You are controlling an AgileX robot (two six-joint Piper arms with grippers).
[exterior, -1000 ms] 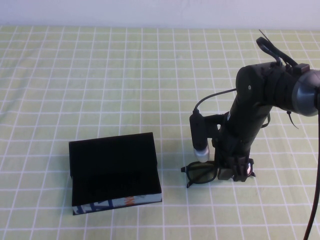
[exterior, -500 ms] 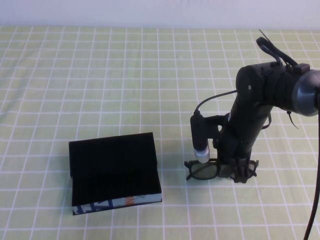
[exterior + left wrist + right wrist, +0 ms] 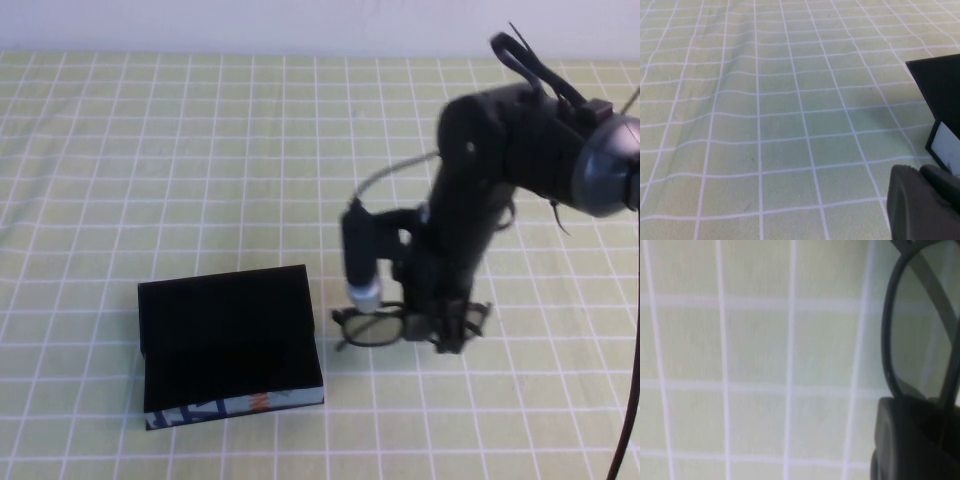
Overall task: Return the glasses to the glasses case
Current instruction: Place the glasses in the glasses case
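Two grippers here. High view: right gripper clamped on the glasses, just right of the open glasses case on the checked cloth. Left wrist view: left gripper near the case's corner, jaw state unclear. Right wrist view: lens rim pinched above the cloth.

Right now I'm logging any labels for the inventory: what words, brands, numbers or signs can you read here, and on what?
None can be read.
The glasses case: blue-white pattern with an orange mark on its side, too small to tell if it is lettering.
The glasses, held by the right end effector: no marking visible.
Left end effector, near the case: no label visible.
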